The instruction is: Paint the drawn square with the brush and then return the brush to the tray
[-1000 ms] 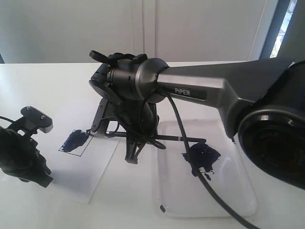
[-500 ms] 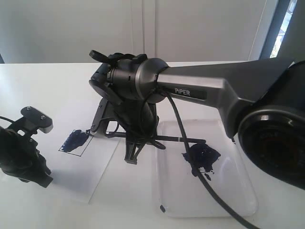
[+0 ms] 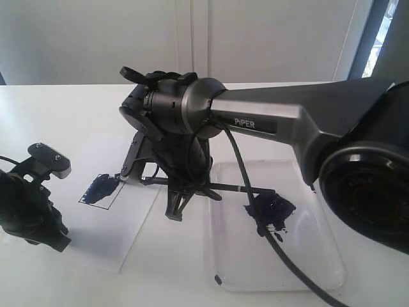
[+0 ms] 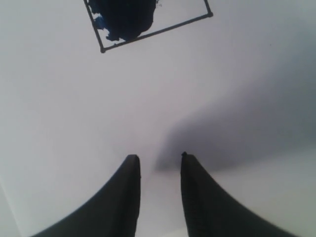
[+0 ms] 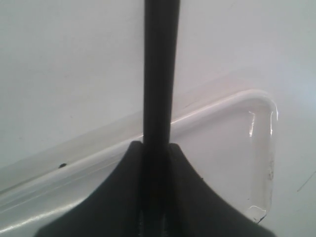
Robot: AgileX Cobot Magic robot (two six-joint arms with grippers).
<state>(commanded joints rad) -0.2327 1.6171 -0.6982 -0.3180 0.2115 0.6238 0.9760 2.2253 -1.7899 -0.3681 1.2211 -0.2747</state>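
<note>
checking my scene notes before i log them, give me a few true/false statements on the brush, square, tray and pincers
The right pincer grips the brush. True.
The square is painted all over. False: part of its inside is white.
The left pincer holds a cloth. False: it is open and empty.
The tray bears a blue blot. True.

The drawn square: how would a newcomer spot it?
Find the white paper sheet left of the plastic tray. At its far end sits the drawn square, a thin black outline partly filled dark blue; the tray's blue blot has no outline.
</note>
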